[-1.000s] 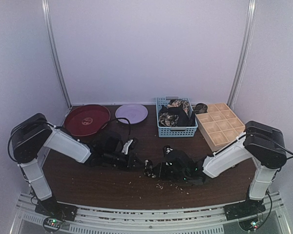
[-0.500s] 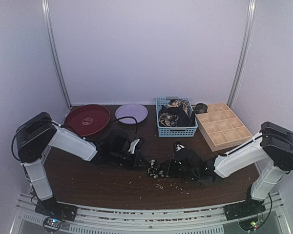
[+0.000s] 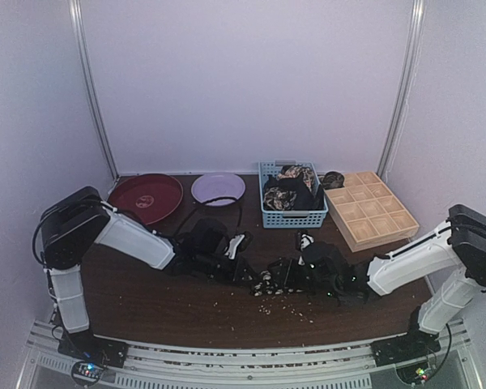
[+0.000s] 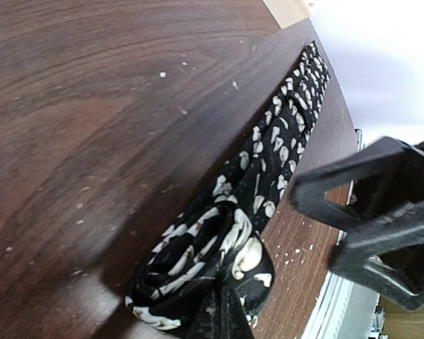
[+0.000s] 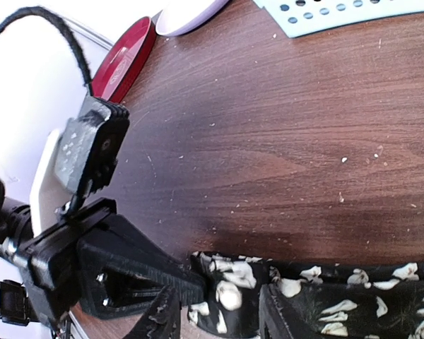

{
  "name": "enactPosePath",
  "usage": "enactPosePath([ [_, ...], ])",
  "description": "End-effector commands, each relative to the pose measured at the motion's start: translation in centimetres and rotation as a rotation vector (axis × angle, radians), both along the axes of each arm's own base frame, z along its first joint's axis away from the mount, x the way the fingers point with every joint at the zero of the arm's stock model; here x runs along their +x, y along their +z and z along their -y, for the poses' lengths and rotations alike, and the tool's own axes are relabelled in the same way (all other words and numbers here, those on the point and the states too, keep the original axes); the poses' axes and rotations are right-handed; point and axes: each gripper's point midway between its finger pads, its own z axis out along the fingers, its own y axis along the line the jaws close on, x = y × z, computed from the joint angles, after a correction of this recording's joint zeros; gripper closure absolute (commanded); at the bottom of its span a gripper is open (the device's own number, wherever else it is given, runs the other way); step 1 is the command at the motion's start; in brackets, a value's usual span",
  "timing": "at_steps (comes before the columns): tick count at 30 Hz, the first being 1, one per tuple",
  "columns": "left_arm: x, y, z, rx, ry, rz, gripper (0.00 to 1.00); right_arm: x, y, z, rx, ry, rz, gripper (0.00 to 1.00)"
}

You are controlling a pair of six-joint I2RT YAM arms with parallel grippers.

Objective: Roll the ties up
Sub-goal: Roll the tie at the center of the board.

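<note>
A dark wooden table [image 3: 146, 300] fills a white-walled booth, with pale crumbs [image 3: 283, 306] scattered near its front edge. Just beyond them, at the middle of the table, a tie [image 3: 269, 282] lies flat, its long axis running left to right. It is a narrow black strip with a cream speckled print.

Its left end is bunched into a thick fold or loose roll. The left gripper [image 3: 243, 271] is pressed together on that end; in the left wrist view only a dark sliver of finger [image 4: 219, 318] shows against the bunched cloth. From there the tie [image 4: 268, 162] stretches straight away to a tapered far end.

The right gripper [image 3: 287, 279] hovers near the same end on the other side. Its fingers [image 5: 162, 314] stand apart with nothing between them, clear of the tie. From above, the right arm hides most of the strip.

Further back a blue basket [image 3: 293, 217] holds more ties [image 3: 287, 190] in a heap. A wooden gridded tray [image 3: 373, 212] lies beside it, with a small dark lump [image 3: 333, 179] at its far corner, too small to make out. A red plate [image 3: 144, 198] and a pale plate [image 3: 219, 188] lie at the back left.
</note>
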Motion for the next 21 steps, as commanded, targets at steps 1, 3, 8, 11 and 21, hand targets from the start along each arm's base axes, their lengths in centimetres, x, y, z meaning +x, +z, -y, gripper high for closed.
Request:
enactPosePath([
  [1, -0.1, 0.2, 1.1, -0.013, -0.027, 0.043, 1.0, 0.1, -1.8, 0.2, 0.011, 0.011, -0.053, 0.62],
  [3, -0.2, -0.1, 1.0, -0.009, -0.025, 0.042, 1.0, 0.2, -2.6, 0.3, -0.003, 0.012, -0.071, 0.64],
  [8, 0.0, -0.1, 0.8, -0.004, -0.013, 0.054, 0.98, -0.2, -4.2, 0.0, -0.014, 0.029, -0.108, 0.69],
  [11, 0.0, 0.6, 0.9, -0.007, -0.034, 0.089, 0.93, -0.2, -5.1, -0.1, -0.027, 0.033, -0.119, 0.72],
  [21, 2.0, 5.5, -1.2, 0.164, -0.233, 0.576, 0.32, -0.3, -5.3, -0.3, -0.022, 0.041, -0.119, 0.75],
])
